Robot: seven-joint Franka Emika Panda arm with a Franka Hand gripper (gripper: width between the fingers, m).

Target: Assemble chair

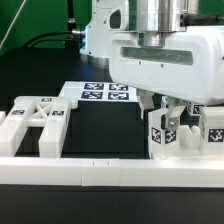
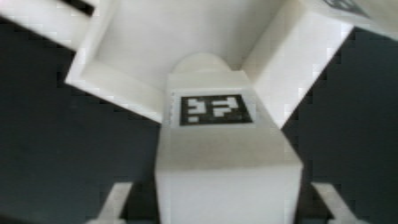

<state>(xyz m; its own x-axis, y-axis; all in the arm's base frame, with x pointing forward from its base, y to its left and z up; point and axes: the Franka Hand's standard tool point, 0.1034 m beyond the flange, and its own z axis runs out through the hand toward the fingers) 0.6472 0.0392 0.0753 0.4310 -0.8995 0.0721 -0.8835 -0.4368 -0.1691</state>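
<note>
The post [image 1: 164, 138] stands upright on the black surface [image 1: 100, 125], toward the exterior view's right, its long axis vertical. The pincer [image 1: 165, 109] comes straight down over its top, one pale finger on each side, and is closed on the post at mid opening, as far as the narrow gaps in the wrist view let me judge. Two faces of the post that show in the exterior view carry square black-and-white tags.

In the wrist view the post runs lengthwise away from the camera, between the pale fingers [image 2: 118, 205]. A tag [image 2: 214, 108] sits near its far end, a white blocky figure on a black square. Beyond that end, white walls [image 2: 125, 60] spread in a V.

A second tagged block [image 1: 210, 128] stands just beside the post, on the exterior view's right.

The frame [image 1: 35, 122] lies flat, well apart on the exterior view's left. Its X-brace faces up, with a tag on each side of the brace.

The marker board [image 1: 105, 93] lies behind, between frame and post, showing several tags.

A plain rail [image 1: 100, 172] runs across the front, its long axis from the exterior view's left to its right.
</note>
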